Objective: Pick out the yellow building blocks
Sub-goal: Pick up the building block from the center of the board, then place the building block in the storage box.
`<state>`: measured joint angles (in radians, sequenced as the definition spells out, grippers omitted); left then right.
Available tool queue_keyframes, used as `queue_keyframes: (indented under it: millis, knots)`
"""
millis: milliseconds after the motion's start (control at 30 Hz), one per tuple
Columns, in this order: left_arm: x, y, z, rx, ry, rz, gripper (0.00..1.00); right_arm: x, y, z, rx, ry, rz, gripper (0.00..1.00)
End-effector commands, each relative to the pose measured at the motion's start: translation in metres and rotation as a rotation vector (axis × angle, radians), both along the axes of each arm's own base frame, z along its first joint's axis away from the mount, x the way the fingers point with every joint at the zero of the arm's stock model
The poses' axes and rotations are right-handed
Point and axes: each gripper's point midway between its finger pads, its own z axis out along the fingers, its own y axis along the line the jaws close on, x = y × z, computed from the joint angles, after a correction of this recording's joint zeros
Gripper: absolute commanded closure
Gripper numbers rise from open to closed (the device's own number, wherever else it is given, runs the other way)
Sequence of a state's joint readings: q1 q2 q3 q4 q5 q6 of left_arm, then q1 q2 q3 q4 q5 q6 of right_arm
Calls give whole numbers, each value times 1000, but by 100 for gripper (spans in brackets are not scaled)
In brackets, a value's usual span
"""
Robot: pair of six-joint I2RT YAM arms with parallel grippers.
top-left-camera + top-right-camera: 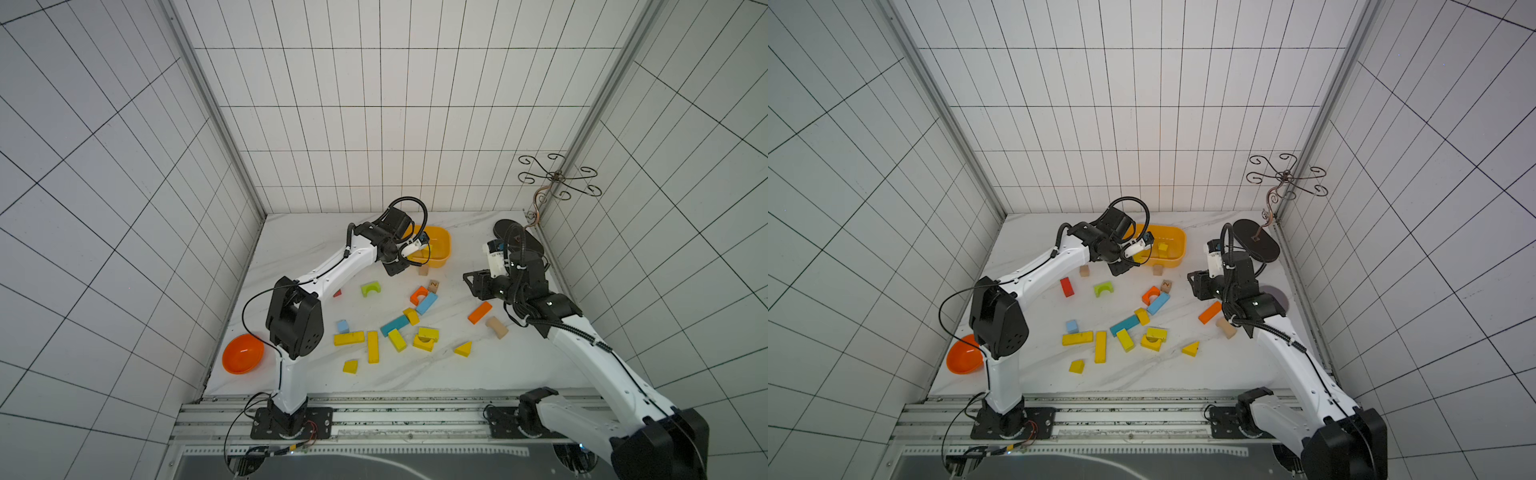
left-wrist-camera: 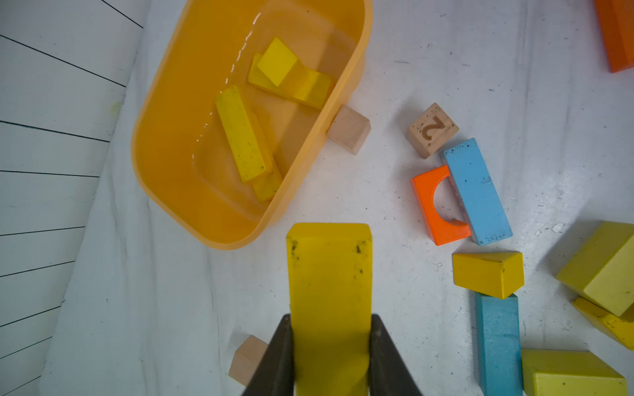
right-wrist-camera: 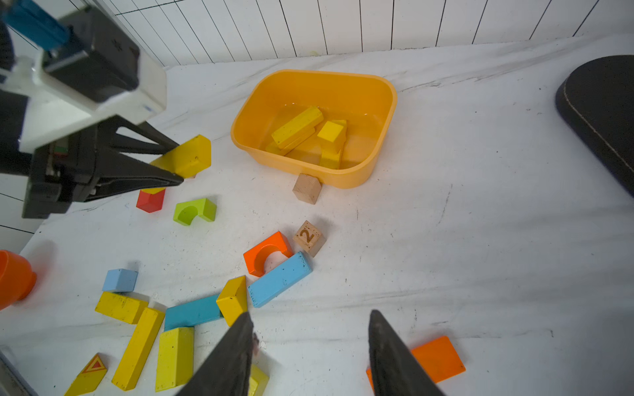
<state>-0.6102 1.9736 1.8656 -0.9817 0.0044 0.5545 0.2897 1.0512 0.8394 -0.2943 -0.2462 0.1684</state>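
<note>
Left jaws tight around yellow block (image 2: 329, 291), right jaws apart, empty; "2" on wooden cube (image 2: 431, 130).

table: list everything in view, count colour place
tub: one, yellow-orange, far middle
yellow building blocks: eight, yellow, centre; more in tub
held yellow block: one, yellow, beside tub
blue blocks: three, blue, centre
orange blocks: two, orange, centre
green arch: one, green, near tub
red block: one, red, left side
wooden blocks: four, tan, scattered
bowl: one, orange, near left corner
hook stand: one, black, far right corner
left gripper: shut on held yellow block
right gripper: open, empty
</note>
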Motion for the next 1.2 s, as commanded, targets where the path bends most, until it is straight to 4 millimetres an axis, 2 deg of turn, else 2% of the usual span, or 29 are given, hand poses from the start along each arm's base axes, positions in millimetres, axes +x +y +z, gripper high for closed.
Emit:
queue_keyframes:
  millis: [0, 133, 267, 467, 567, 767, 967, 1167]
  knots:
    - [38, -1, 19, -46, -96, 81, 91, -14, 2, -21, 11, 53, 21, 46]
    - [74, -3, 22, -105, -140, 137, 91, -18, 4, -23, 18, 60, 23, 46]
    - [105, -8, 11, -136, -176, 161, 90, -21, 10, -26, 12, 69, 34, 46]
    - [142, -16, -11, -135, -266, 179, 90, -40, 29, -38, -21, 131, 110, 46]
    - [151, -23, -27, -137, -248, 179, 89, -50, 36, -41, -31, 147, 136, 46]
    - [156, -32, -62, -110, -203, 150, 85, -65, 46, -52, -31, 174, 173, 46]
    - [159, -31, -84, -63, -202, 133, 79, -80, 65, -63, -42, 203, 254, 45]
    - [161, -30, -97, -31, -205, 135, 72, -87, 76, -71, -72, 212, 262, 44]
